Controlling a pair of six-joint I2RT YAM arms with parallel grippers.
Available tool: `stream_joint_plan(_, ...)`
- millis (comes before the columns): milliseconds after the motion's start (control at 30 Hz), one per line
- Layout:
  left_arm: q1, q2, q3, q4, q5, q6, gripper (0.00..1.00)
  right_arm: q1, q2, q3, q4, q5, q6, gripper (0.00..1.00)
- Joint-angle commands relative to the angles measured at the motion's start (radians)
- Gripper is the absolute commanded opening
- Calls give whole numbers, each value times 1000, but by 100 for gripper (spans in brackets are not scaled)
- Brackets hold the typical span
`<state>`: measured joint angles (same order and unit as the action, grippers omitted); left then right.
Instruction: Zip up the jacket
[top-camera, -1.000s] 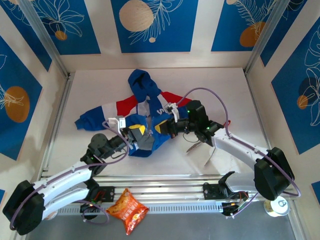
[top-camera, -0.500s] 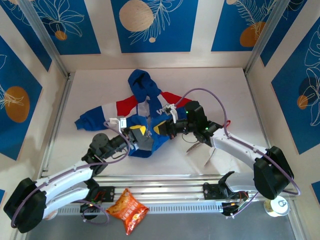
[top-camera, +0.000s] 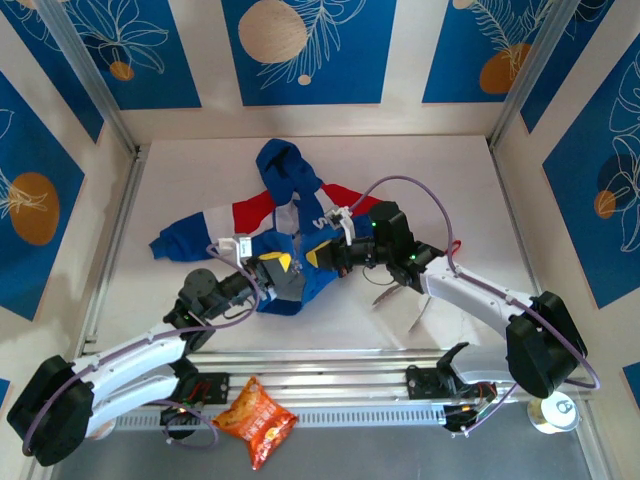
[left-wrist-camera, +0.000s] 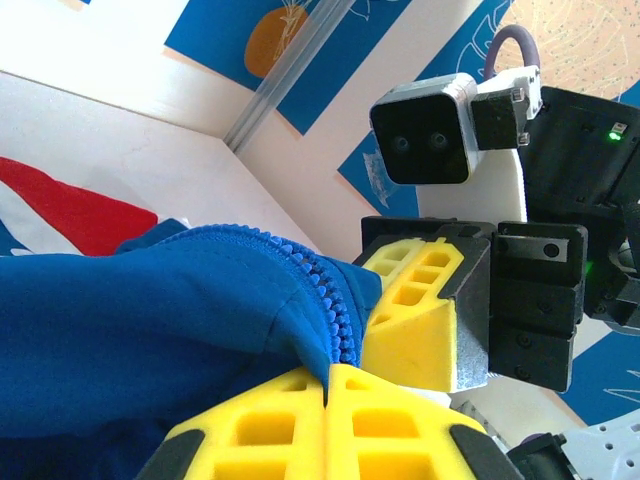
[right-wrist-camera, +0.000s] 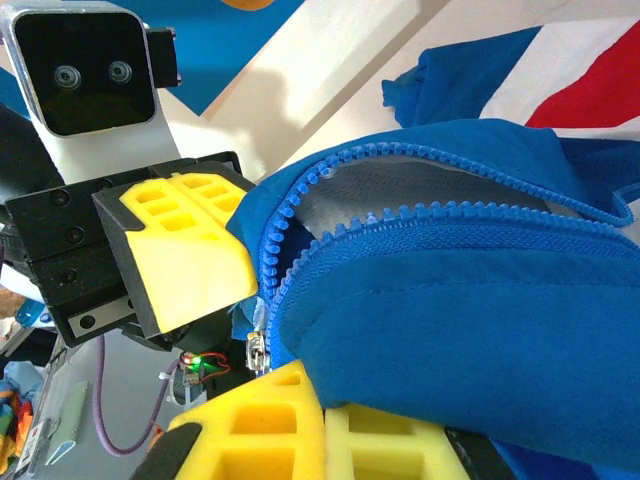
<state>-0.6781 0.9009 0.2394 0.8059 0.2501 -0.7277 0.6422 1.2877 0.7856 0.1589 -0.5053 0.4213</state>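
Note:
The jacket (top-camera: 290, 200) lies spread on the white table, royal blue with red and white bands and its hood toward the back wall. Its front is open along the blue zipper teeth (right-wrist-camera: 420, 215). My left gripper (top-camera: 283, 270) is shut on the blue hem beside the zipper, and the fabric (left-wrist-camera: 150, 320) runs up out of its yellow fingers (left-wrist-camera: 270, 420). My right gripper (top-camera: 320, 255) faces it a few centimetres away, shut on the opposite blue front panel (right-wrist-camera: 480, 330). A small silver zipper slider (right-wrist-camera: 257, 350) hangs just left of my right gripper (right-wrist-camera: 322, 400).
An orange snack packet (top-camera: 256, 418) lies on the grey ledge in front of the arm bases, and a metal can (top-camera: 553, 412) stands at the bottom right. Blue-patterned walls and aluminium posts (top-camera: 120, 130) box in the table. Thin pale strips (top-camera: 400, 300) lie right of the jacket.
The right gripper has drifted slightly left and back with the front panel. The left gripper has barely moved. Both stay shut on the jacket.

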Motion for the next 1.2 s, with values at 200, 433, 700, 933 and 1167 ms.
stream_joint_plan(200, 7, 26, -18, 97, 15, -4, 0, 7, 15, 41, 47, -14, 47, 0)
stream_joint_plan(433, 7, 46, -25, 133, 20, 12, 0, 4, 25, 55, 50, -15, 94, 0)
stream_joint_plan(700, 7, 46, -20, 141, 22, 14, 0, 3, 25, 44, 53, 39, 124, 0)
stream_joint_plan(933, 7, 59, -16, 155, 11, 1, 0, 10, 21, 22, 104, 99, 164, 0)
stream_joint_plan(1167, 5, 97, -17, 195, 0, -6, 0, 18, 32, 17, 138, 112, 198, 0)
